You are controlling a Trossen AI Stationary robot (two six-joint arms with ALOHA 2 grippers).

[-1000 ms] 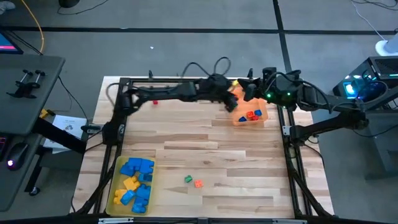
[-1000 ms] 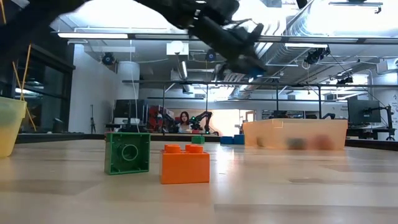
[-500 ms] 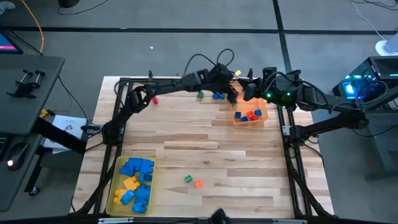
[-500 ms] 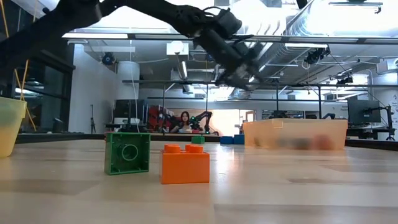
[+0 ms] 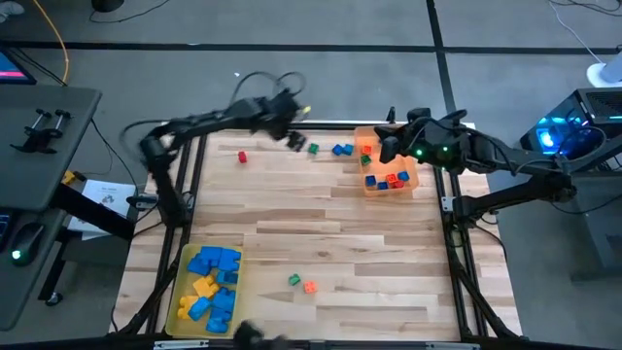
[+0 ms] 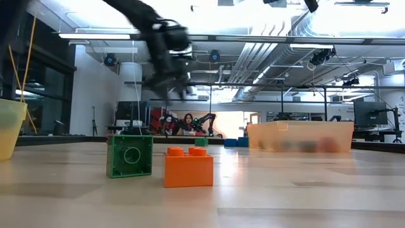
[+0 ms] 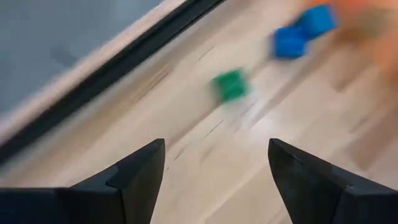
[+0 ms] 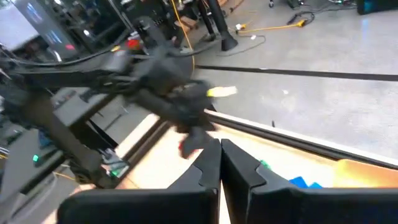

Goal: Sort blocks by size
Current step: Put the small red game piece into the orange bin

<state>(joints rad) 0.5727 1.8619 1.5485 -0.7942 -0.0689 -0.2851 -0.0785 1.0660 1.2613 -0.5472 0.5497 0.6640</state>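
Two small blocks, a green cube (image 5: 313, 149) and a blue pair (image 5: 342, 150), lie at your table's far edge beside the orange tray (image 5: 409, 181). Your left gripper (image 5: 293, 141) hangs spread and empty near them; your right gripper (image 8: 220, 163) is pinched closed over the tray's far rim.

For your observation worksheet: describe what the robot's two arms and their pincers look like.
Both arms are dark and slender, with looping black cables. The left pincer has two broad black wedge-shaped fingers. The right pincer has similar black fingers; green lights glow on the right arm.
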